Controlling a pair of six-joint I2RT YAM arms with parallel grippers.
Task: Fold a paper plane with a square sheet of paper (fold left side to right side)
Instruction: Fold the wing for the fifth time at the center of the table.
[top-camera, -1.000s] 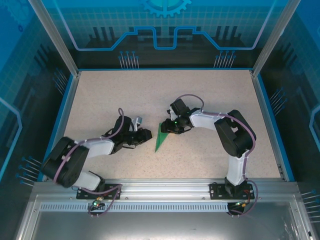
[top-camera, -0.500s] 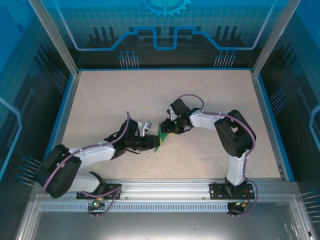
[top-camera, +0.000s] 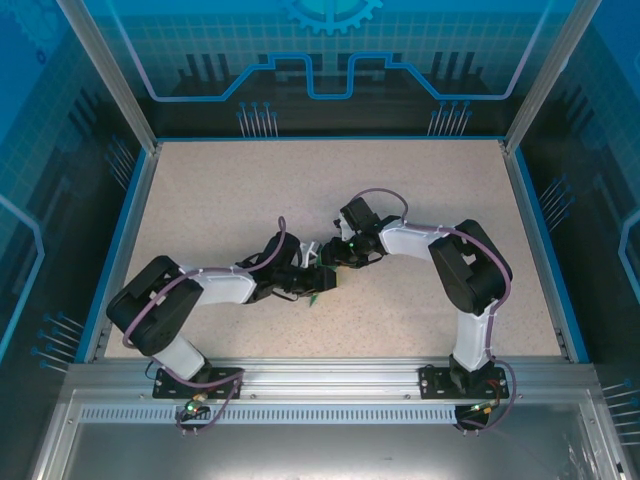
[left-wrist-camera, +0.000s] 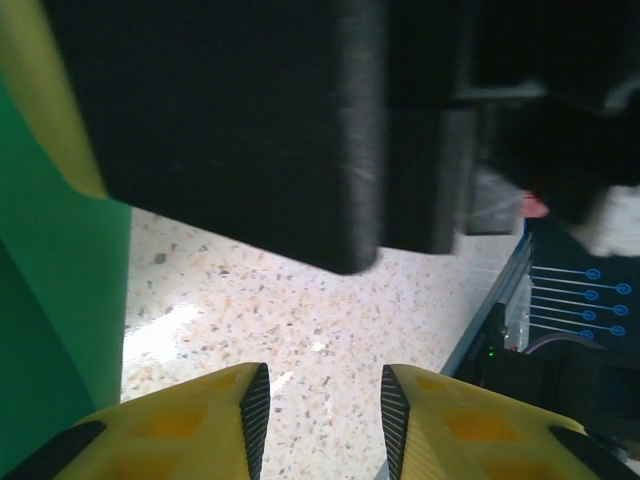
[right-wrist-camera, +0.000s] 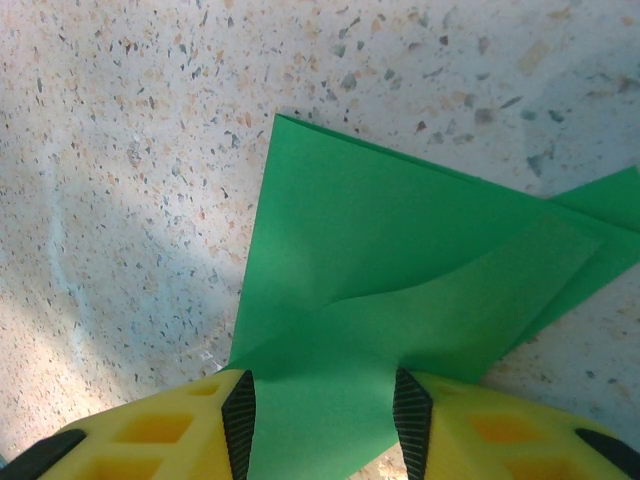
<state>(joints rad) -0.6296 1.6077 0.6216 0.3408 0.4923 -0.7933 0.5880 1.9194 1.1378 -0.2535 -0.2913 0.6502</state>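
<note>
Green sheet (right-wrist-camera: 400, 270) is lying mid-table (top-camera: 200, 200), already carrying angled folds with overlapping layers, but not looking like a dart yet. Right gripper (right-wrist-camera: 325, 410) is sitting over its far-right part, jaws partway apart, paper lying in the gap. Left gripper (left-wrist-camera: 320, 400) is hovering at the sheet's near-right edge, jaws narrowly apart, gripping nothing. I'm judging the left-to-right fold as not yet done.

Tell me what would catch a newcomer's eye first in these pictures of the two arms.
The bright green sheet of paper, folded into overlapping layers, lies on the speckled table. It runs under the yellow fingers of the right pincer, whose jaws stand apart. Seen from above, both arms converge at mid-table, with the left pincer also open beside the paper's edge.
</note>
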